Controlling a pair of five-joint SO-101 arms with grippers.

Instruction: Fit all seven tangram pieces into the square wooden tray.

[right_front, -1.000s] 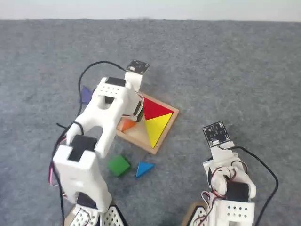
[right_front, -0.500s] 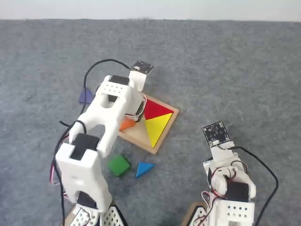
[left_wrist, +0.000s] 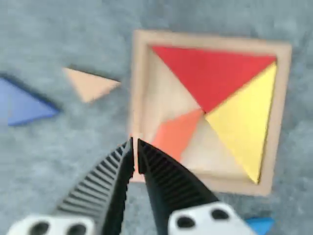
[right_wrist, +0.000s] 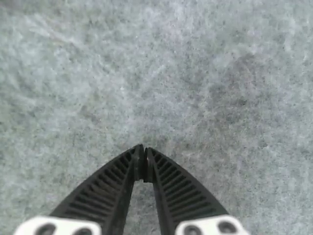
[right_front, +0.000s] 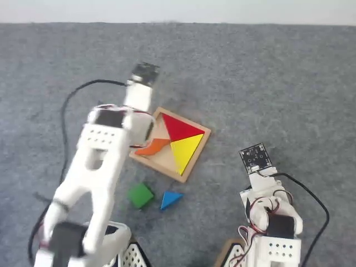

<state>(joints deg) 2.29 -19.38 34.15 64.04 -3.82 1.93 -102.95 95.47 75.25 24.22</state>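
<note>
The square wooden tray (right_front: pixel 197 155) holds a red triangle (right_front: pixel 181 128), a yellow triangle (right_front: pixel 185 151) and an orange parallelogram (right_front: pixel 151 147). A green square (right_front: pixel 140 195) and a small blue triangle (right_front: pixel 170 199) lie on the carpet in front of it. In the left wrist view, my left gripper (left_wrist: pixel 134 143) is shut and empty above the tray's (left_wrist: pixel 210 38) edge, near the orange piece (left_wrist: pixel 175 138). A tan triangle (left_wrist: pixel 91 84) and a dark blue triangle (left_wrist: pixel 22 105) lie outside the tray. My right gripper (right_wrist: pixel 143 150) is shut over bare carpet.
Grey carpet covers the whole table. The left arm's white body (right_front: pixel 97 161) stretches from the front edge to the tray's left side. The right arm (right_front: pixel 270 219) sits folded at the front right, well away from the pieces.
The left arm has swung left off the tray, uncovering the orange piece and now covering the dark blue triangle in the high view. The right arm has not moved.
</note>
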